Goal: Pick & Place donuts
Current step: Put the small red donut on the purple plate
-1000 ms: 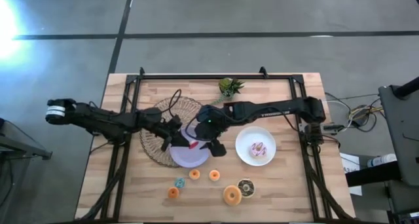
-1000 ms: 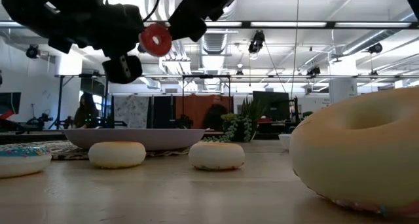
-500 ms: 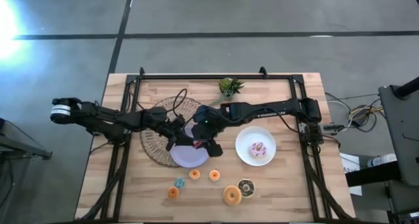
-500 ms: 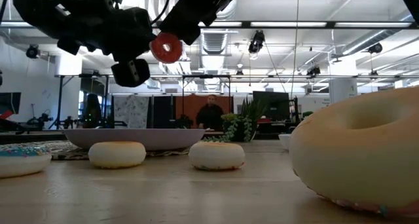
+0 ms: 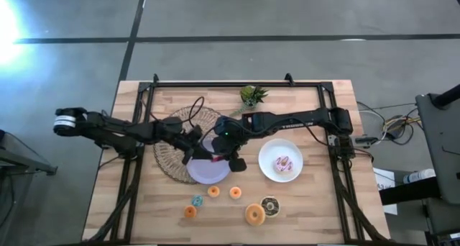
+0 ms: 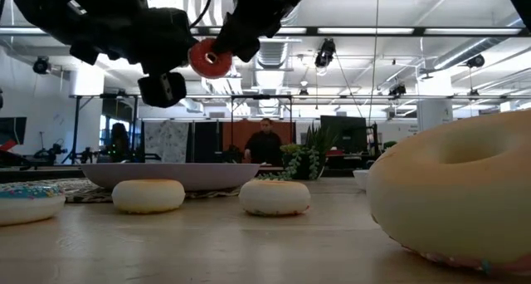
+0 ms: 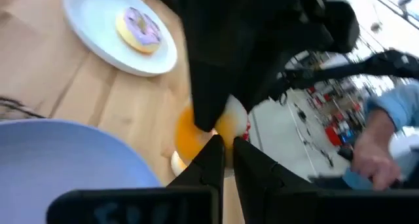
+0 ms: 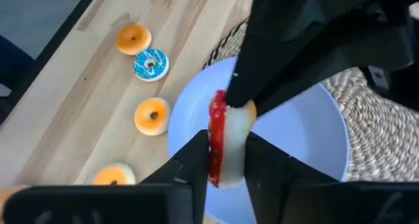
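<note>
A small red-topped donut (image 6: 210,58) with a cream underside hangs on edge in the air above the lilac plate (image 5: 205,175). Both grippers meet at it. My left gripper (image 5: 203,155) reaches in from the table's left and is shut on it. My right gripper (image 5: 221,157) reaches in from the right, its two fingers closed on the same donut (image 8: 221,145). A pink sprinkled donut (image 5: 283,164) lies on the white plate (image 5: 267,152). Several small orange, teal and brown donuts lie flat on the table near its front edge. My left gripper pinches the red donut's rim (image 8: 237,111) between its two fingers, on the side away from my right gripper. The fingers (image 7: 211,160) come from the table's left. The donut stands on edge, clear of the plate. My right gripper has the donut's opposite rim between its two fingers (image 8: 194,164), one on the red face (image 8: 215,157), one on the cream face. The fingers come from the table's right. The donut is lifted clear over the lilac plate.
The lilac plate sits on a woven mat (image 5: 169,167). A small green plant (image 5: 251,95) stands at the far edge. A teal donut (image 5: 197,201), small orange ones (image 5: 213,191), (image 5: 235,193), (image 5: 190,211), a large orange one (image 5: 254,214) and a brown one (image 5: 271,206) lie near the front.
My left gripper has carried the red donut a little toward the table's right, up to my right gripper. My right gripper has shut its fingers onto the donut, which stays on edge above the lilac plate.
</note>
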You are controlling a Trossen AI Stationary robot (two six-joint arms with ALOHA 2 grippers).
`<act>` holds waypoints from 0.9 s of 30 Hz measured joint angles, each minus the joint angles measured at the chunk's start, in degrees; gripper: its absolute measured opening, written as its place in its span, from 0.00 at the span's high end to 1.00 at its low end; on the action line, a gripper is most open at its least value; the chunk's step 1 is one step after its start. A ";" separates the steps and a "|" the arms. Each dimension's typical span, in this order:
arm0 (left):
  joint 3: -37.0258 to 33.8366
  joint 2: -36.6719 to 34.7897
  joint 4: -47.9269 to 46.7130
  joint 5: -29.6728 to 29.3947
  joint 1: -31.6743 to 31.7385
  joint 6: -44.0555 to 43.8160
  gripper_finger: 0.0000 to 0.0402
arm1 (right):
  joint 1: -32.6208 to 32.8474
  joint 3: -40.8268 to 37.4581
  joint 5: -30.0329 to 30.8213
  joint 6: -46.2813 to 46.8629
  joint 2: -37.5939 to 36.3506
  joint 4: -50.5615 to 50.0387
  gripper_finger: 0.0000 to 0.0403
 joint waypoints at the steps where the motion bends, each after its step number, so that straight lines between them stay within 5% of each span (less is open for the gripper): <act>1: 0.00 -0.36 -0.86 -1.06 0.00 -0.49 0.95 | -0.06 0.00 0.04 0.00 0.00 -0.17 0.84; 11: -0.02 -6.25 -15.20 -6.37 -1.00 -2.74 0.69 | -3.08 -0.39 -4.93 10.84 2.20 -4.39 0.96; 17: -0.04 -14.18 -24.43 -23.15 -7.33 -0.44 0.69 | -5.56 -0.15 -14.89 24.50 9.70 -2.32 0.94; 27: -0.01 -23.14 -34.91 -44.98 -20.35 -1.74 0.73 | -5.84 7.35 -20.10 35.70 18.12 -3.08 0.91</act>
